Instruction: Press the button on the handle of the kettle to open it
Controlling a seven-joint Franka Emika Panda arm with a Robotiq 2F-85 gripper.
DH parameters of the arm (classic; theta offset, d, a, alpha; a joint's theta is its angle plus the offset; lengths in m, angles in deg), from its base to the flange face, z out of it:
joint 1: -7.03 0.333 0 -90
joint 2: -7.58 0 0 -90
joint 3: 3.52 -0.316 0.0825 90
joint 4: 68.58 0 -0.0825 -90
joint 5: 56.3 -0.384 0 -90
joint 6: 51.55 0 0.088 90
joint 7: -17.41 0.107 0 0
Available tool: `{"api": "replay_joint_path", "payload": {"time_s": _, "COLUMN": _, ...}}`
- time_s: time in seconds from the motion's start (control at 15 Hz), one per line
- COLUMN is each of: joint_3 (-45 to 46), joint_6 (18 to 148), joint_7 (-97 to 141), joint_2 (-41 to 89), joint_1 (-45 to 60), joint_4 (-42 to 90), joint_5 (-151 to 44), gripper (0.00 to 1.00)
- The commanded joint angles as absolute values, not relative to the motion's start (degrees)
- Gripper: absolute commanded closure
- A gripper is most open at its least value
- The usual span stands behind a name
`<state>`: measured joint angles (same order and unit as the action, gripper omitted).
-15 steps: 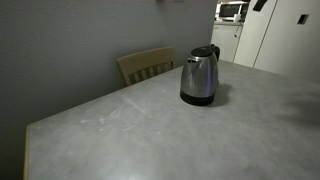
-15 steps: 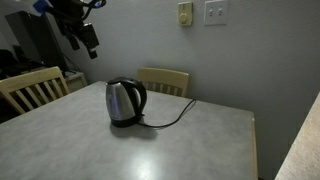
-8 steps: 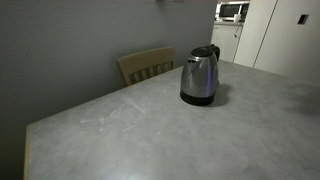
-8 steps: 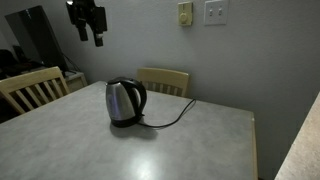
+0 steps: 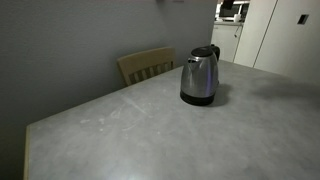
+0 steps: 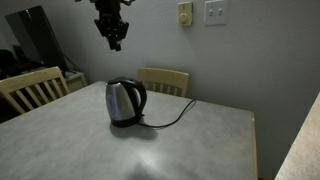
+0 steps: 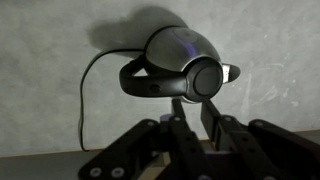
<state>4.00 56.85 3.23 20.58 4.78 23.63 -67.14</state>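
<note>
Brushed steel kettle (image 6: 125,103) sits on the grey desk (image 6: 210,145), well below the hand (image 6: 113,36), nothing touching. Hand's fingers are pulled together, a small gap still between them, pointing down at it. In the wrist view the black handle (image 7: 150,82) lies off to their side.

Kettle on the surface, pincer overhead.
In an exterior view the kettle (image 6: 125,102) stands on the surface (image 6: 200,140), toward its far side, with the handle (image 6: 141,98) on its right. A cord (image 6: 170,121) runs from its base across the surface toward the far edge. A chair (image 6: 164,80) sits just behind the kettle, against the wall, and a second chair (image 6: 33,88) stands at the surface's left end. The pincer (image 6: 113,38) hangs above the kettle, well apart from it.
</note>
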Motion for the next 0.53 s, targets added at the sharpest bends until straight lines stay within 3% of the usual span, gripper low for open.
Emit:
{"api": "replay_joint_path", "payload": {"time_s": 0.0, "joint_3": 1.86, "joint_6": 62.08, "joint_7": 0.57, "joint_2": 24.77, "joint_1": 2.05, "joint_4": 21.64, "joint_5": -67.96, "gripper": 0.98}}
{"api": "replay_joint_path", "payload": {"time_s": 0.47, "joint_3": -0.49, "joint_6": 67.32, "joint_7": -0.92, "joint_2": 28.81, "joint_1": -0.52, "joint_4": 22.66, "joint_5": -70.62, "gripper": 1.00}}
